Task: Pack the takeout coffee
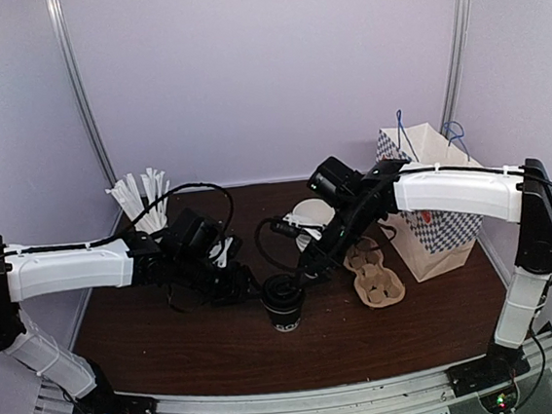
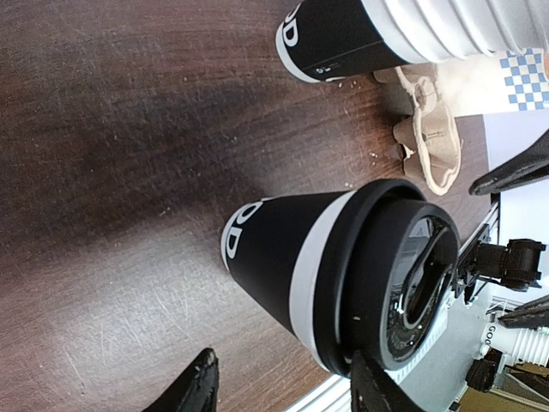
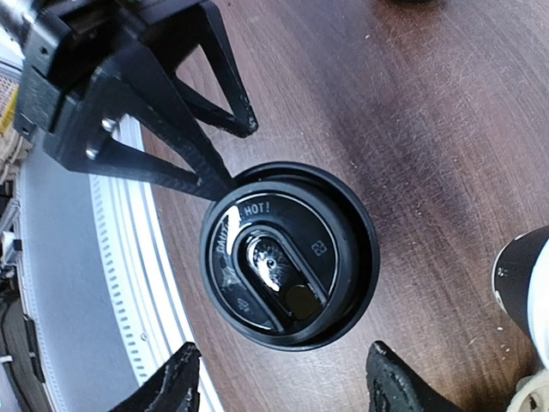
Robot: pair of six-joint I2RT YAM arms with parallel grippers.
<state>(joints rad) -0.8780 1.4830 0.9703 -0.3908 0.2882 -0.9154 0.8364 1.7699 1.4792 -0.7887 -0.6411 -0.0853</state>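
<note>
walls (image 1: 263, 71): pale lilac | table (image 1: 172, 344): dark brown wood | corner rails (image 1: 79, 89): metal

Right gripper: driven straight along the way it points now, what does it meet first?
The takeout coffee: its black dome lid sits centred between the right gripper's open fingers in the wrist view, directly ahead. Nothing shows in between, though the gap is unclear.

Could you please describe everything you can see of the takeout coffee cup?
The takeout coffee cup looks like paper: black body with white lettering, a white band under a black plastic dome lid marked HOT. It stands upright on the dark wooden table, the open left end effector beside it, the open right end effector above; neither grips it.
</note>
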